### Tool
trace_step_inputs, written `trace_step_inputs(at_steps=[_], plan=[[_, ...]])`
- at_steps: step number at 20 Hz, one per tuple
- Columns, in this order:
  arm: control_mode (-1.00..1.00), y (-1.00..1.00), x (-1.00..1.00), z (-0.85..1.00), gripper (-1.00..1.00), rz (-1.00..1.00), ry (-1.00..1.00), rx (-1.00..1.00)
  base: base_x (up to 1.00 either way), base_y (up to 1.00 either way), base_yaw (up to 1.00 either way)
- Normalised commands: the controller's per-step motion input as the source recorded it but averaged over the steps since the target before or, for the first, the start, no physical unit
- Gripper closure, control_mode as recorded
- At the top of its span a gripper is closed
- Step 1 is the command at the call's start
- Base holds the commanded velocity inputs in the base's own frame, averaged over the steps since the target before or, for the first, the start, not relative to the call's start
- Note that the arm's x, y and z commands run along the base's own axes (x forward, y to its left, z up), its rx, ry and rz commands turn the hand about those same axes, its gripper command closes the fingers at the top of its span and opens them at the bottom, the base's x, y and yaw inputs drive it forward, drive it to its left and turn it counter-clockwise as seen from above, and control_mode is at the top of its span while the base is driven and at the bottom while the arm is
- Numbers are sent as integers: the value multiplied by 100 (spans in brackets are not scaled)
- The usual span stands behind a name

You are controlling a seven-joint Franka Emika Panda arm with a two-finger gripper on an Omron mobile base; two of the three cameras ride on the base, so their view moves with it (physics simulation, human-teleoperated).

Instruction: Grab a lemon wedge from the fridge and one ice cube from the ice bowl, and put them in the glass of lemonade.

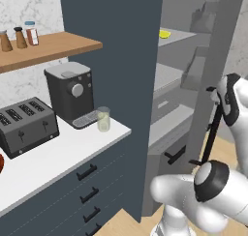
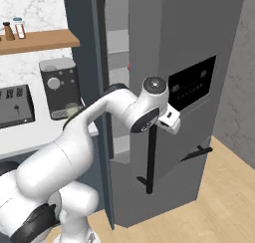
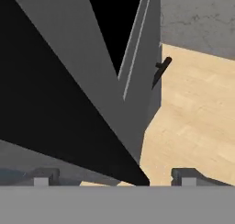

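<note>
The small bright yellow lemon wedge (image 1: 164, 34) lies on an upper grey shelf inside the tall grey fridge (image 1: 179, 75), near the shelf's left end. The fridge door (image 2: 184, 87), with its black display panel (image 2: 191, 85) and long black bar handle (image 2: 151, 157), stands swung open. The two-finger gripper (image 3: 112, 178) sits right by that bar handle with its jaws spread wide, the dark handle running between the two fingertips and neither clearly pressing on it. On the white counter (image 1: 58, 155) to the left, the small clear glass of pale lemonade (image 1: 103, 119) stands just beside the dark grey coffee machine (image 1: 70, 92), with a dark grey four-slot toaster (image 1: 26, 126) further left. A wooden wall shelf (image 1: 53, 46) above carries small jars.
</note>
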Motion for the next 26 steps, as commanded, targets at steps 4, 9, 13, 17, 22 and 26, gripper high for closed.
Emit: trace_step_inputs(at_steps=[4,9,13,17,22,26], plan=[[-100,30,-90,98,-100,0,-20,-1,0,0,0],[-100,84,-79,99,-100,0,-18,-10,0,0,0],[-100,99,20,64,-100,-6,0,-27,0,0,0],[-100,47,100,16,-100,-24,6,-39,0,0,0],[-100,-11,100,0,-100,-32,2,-40,0,0,0],[-100,-51,97,-14,-100,-30,5,-22,0,0,0]])
